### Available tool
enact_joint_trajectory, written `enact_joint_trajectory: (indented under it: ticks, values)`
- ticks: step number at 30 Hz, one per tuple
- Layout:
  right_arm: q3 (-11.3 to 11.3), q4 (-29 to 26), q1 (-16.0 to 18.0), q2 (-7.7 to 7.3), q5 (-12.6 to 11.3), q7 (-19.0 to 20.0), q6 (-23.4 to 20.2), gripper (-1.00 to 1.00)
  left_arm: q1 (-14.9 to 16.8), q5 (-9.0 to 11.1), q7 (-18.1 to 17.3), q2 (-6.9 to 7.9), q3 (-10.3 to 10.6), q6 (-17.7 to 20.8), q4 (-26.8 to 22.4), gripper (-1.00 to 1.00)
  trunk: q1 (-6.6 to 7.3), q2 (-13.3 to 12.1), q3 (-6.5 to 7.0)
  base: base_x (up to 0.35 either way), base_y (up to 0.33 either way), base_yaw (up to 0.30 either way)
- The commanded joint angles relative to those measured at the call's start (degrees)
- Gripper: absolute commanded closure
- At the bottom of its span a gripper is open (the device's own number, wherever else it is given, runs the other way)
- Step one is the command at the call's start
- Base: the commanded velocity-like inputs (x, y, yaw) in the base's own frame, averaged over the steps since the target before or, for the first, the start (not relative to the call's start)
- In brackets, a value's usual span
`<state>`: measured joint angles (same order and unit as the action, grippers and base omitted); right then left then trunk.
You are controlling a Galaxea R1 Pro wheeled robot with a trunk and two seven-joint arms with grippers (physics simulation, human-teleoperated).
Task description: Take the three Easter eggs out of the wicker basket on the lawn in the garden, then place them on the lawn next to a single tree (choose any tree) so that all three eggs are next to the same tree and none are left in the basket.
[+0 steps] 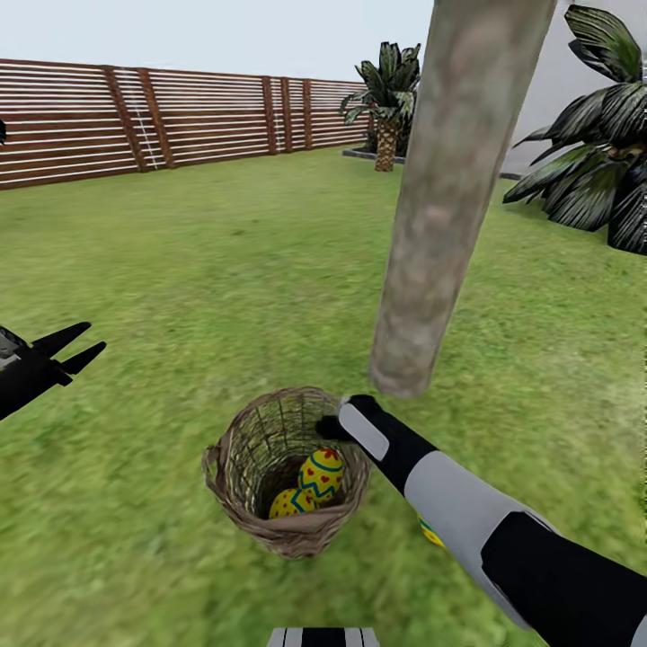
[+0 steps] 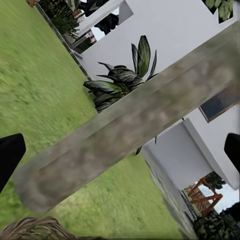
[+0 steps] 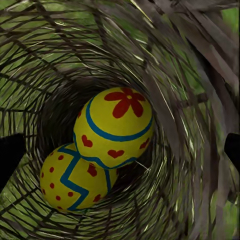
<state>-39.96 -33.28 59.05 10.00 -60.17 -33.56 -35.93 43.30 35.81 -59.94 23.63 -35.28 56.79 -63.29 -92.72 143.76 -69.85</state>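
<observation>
The wicker basket (image 1: 235, 467) stands on the lawn (image 1: 180, 270) just in front of the tree trunk (image 1: 449, 198). Two yellow Easter eggs lie inside it: a flower-topped one (image 1: 322, 474) (image 3: 117, 125) resting on a zigzag one (image 1: 289, 503) (image 3: 75, 177). A sliver of a third egg (image 1: 431, 532) peeks from under my right forearm on the grass. My right gripper (image 1: 334, 426) (image 3: 120, 155) hangs open at the basket's mouth, looking down at the eggs, holding nothing. My left gripper (image 1: 76, 350) (image 2: 120, 150) is open and empty at the left, above the grass.
A brown slat fence (image 1: 135, 117) bounds the garden at the back. Palm-like plants stand at the far end (image 1: 388, 99) and at the right (image 1: 602, 171) by the white house wall (image 2: 165, 30). The basket rim (image 2: 35, 230) shows below the trunk (image 2: 130, 125).
</observation>
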Motion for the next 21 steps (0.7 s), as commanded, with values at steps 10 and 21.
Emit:
enact_joint_trajectory:
  ticks: [10,21]
  values:
    - [-1.28,-1.08,-0.8,0.0,-0.7,-0.3,1.55,-1.0,0.03,-0.04,-0.17,0.01,0.02,0.25,0.01,-1.0,0.01,0.02,-0.02,0.0,0.104,-0.007]
    - [-2.96,-1.88,-2.35,0.0,-0.79,-0.43,1.78,-1.0,0.03,-0.04,-0.17,0.01,0.04,0.25,0.01,-1.0,0.01,0.02,-0.02,0.0,0.282,0.0]
